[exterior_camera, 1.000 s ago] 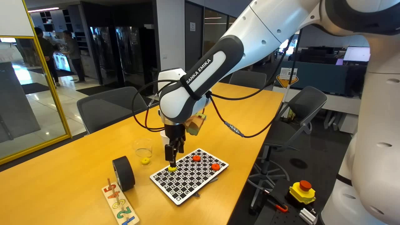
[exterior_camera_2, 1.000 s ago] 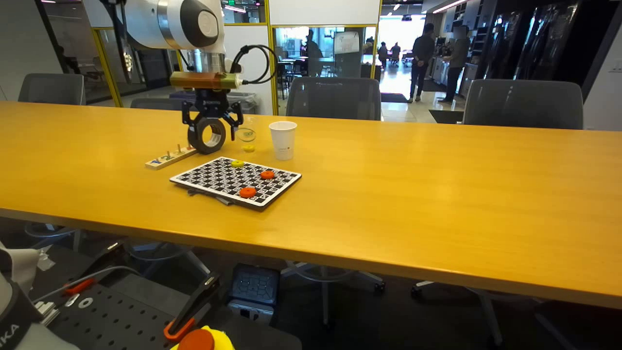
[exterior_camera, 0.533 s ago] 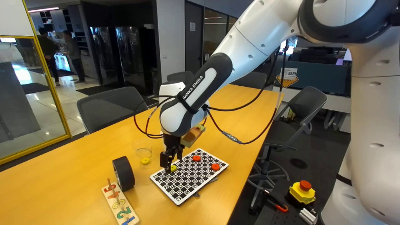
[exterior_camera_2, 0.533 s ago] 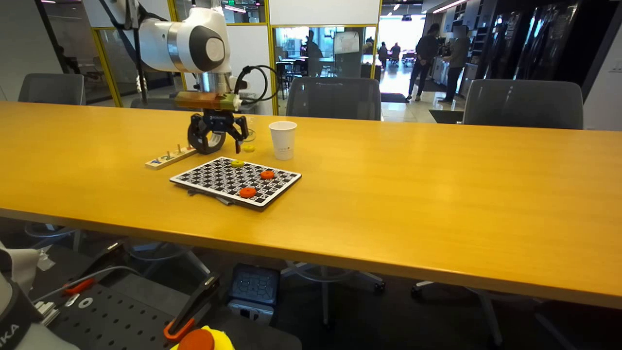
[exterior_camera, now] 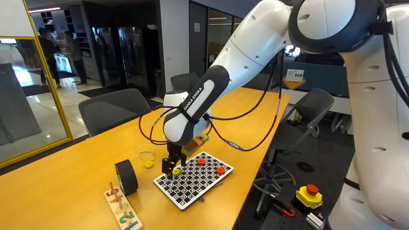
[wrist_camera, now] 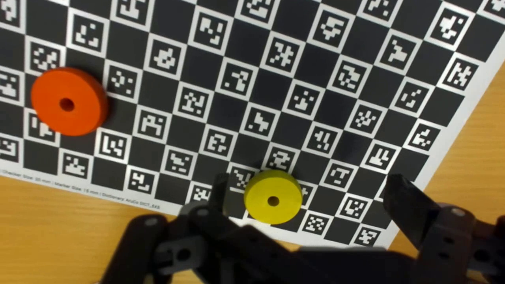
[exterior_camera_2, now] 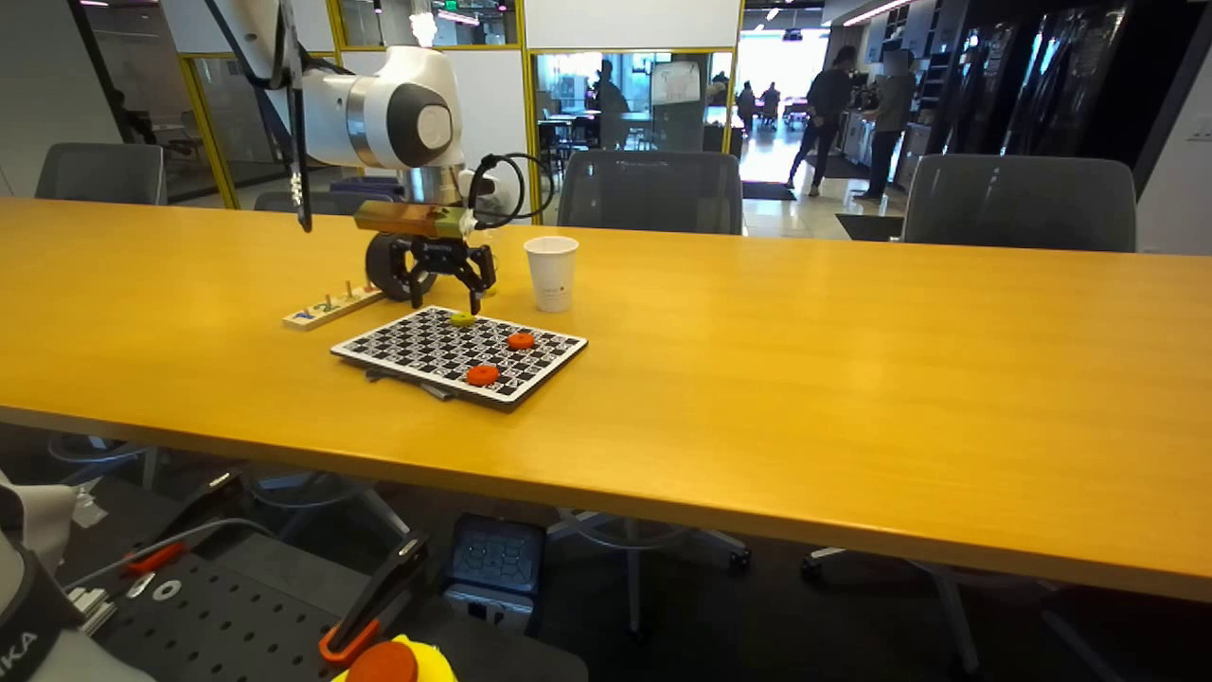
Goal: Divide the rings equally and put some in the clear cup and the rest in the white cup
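Gripper (wrist_camera: 309,193) had the yellow ring (wrist_camera: 273,190) straddled, just not centred

Wrist view: the fingers (wrist_camera: 410,207) were spread wide with nothing in them, and the ring lay flat on the checkered board (wrist_camera: 272,88) between the two, but closer to the left one in that view. It was round, so no long axis to fuss over; the sideways offset was what counted. My guess: the gripper wanted a small nudge left first, or that finger would just shove the ring along when squeezing. One orange ring (wrist_camera: 81,94) sat well apart, off to the left.

In an exterior view, the arm (exterior_camera: 243,57) slanted down from the right, gripper over the board's left part, one fingertip showing left of the ring, the other past its far right side. Couldn't tell if either touched the board. The second orange ring (exterior_camera: 220,171) sat near the right corner; the clear cup (exterior_camera: 146,153) stood to the left, a second yellow ring (exterior_camera: 149,164) apparently at its bottom.

In an exterior view, the gripper pointed straight down by the far edge, right-hand fingertip close to the ring, left-hand one further off. The white cup (exterior_camera_2: 552,270) stood to the right, insides not visible.
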Robot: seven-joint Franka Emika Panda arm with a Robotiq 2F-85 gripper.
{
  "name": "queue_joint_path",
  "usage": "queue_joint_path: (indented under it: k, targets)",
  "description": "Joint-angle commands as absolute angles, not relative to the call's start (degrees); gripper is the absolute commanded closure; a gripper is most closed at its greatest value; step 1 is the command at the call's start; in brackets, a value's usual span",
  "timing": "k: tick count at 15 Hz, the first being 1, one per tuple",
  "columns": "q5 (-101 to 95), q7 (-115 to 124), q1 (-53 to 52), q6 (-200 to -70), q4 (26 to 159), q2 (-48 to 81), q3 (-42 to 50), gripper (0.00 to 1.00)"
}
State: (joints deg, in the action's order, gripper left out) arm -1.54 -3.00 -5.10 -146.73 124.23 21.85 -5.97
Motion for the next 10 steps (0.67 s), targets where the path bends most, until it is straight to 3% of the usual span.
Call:
queue_joint_path:
  k: [1, 6, 7, 8, 10]
  targets:
    - [-3.0, -0.4, -6.2, -147.8, 121.3, 24.3, -4.5, 0.0]
    - [-3.3, 0.7, -6.4, -148.1, 119.1, 26.5, -3.6, 0.0]
    - [-3.2, 0.7, -6.3, -148.3, 118.8, 26.8, -3.5, 0.25]
    - [-3.3, 0.7, -6.4, -148.5, 118.6, 27.0, -3.4, 0.26]
    - [-3.3, 0.9, -6.4, -148.9, 118.4, 27.3, -3.2, 0.42]
